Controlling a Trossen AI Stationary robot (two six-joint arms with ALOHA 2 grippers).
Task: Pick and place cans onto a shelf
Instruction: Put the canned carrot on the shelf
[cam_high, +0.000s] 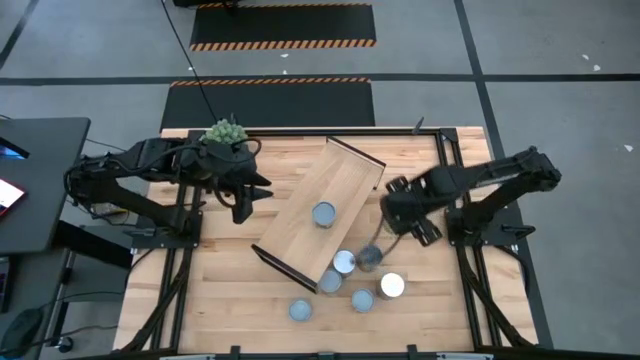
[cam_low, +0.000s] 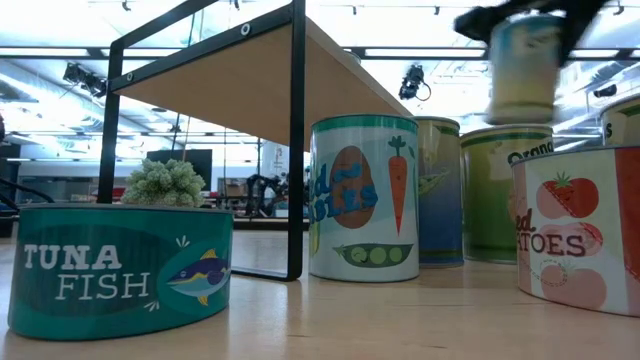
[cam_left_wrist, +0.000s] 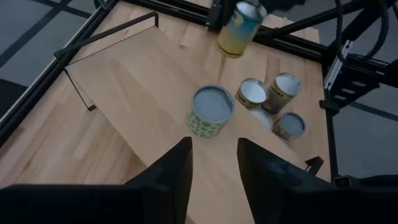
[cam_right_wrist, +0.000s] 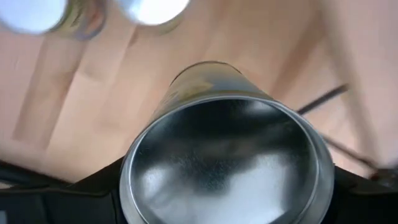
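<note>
On the plank worktop (cam_high: 230, 290), the right end effector (cam_high: 392, 212), closed on a lifted pale-yellow can (cam_left_wrist: 237, 28) beside the long light-wood shelf (cam_high: 300, 225), must next lower it there near the green-patterned can (cam_high: 323, 215); left end effector (cam_high: 255, 186) waits partly open.

Table (cam_high: 220, 300): light wood planks, smooth, visible grain. Shelf (cam_high: 300, 215): pale wood board, smooth and matt, on a thin dark metal frame with visible bolt heads. Cans: bare metal tops with a dull sheen; printed labels, slightly glossy. Held can (cam_right_wrist: 224, 162): brushed silvery metal end, faint reflections. Tuna can (cam_low: 120, 268): teal printed wrap, satin. Left hand (cam_left_wrist: 214, 171) fingers: dark, matt. Plant (cam_high: 225, 131): green, rough, bushy texture.
</note>
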